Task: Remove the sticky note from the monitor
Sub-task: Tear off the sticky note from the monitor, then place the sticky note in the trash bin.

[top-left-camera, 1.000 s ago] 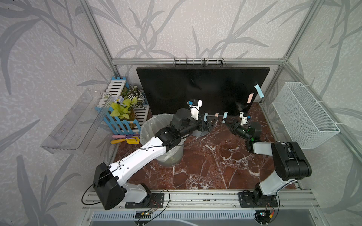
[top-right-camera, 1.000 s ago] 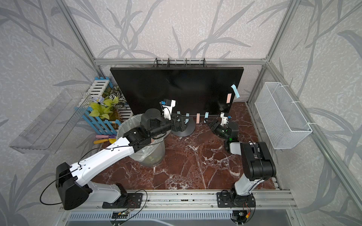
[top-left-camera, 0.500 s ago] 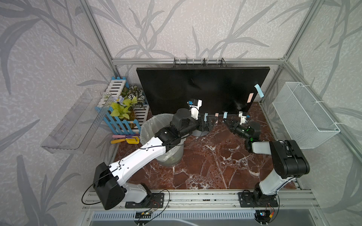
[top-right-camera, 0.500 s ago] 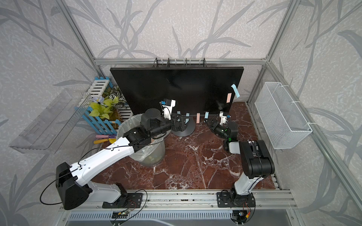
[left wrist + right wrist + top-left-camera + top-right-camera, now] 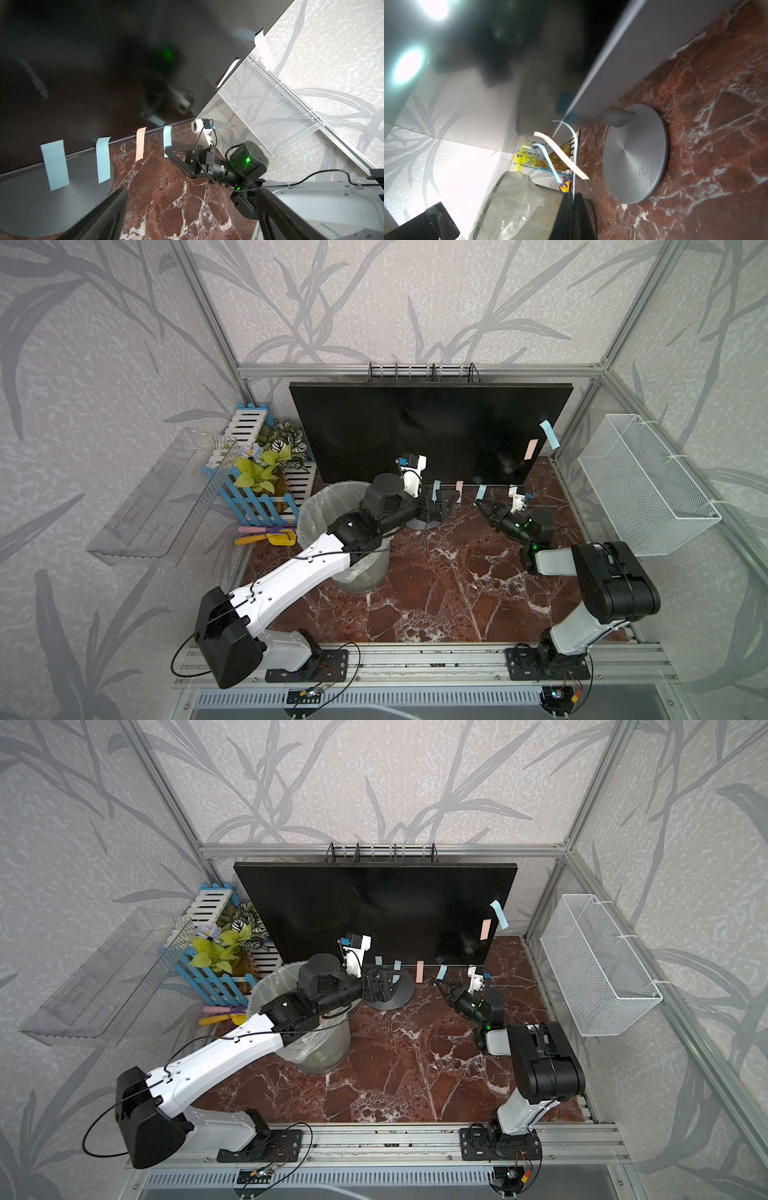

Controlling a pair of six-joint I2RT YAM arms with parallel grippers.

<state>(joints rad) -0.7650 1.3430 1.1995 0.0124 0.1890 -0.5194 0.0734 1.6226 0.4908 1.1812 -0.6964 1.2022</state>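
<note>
The black monitor [image 5: 415, 427] stands at the back on its round grey foot [image 5: 635, 153]. Several sticky notes hang from its lower edge and right side. My right gripper [image 5: 478, 502] is shut on the lower end of the rightmost blue sticky note [image 5: 167, 136] of the lower edge. That note's top still sticks to the frame, and the right wrist view shows it edge-on as a thin blue sticky note [image 5: 576, 149] running into the closed jaws. My left gripper [image 5: 442, 506] hangs open over the foot, below another blue note [image 5: 103, 159] and a pink note [image 5: 140, 143], holding nothing.
A mesh bin [image 5: 332, 506] with a plastic liner stands under my left arm. A white wire basket [image 5: 648, 485] hangs on the right wall, and a clear tray [image 5: 166, 497] on the left. A blue fenced planter [image 5: 266, 477] and garden tools [image 5: 266, 535] sit at the left.
My right gripper has closed from open onto the blue sticky note and edged slightly toward the monitor's foot. The left arm has not moved.
</note>
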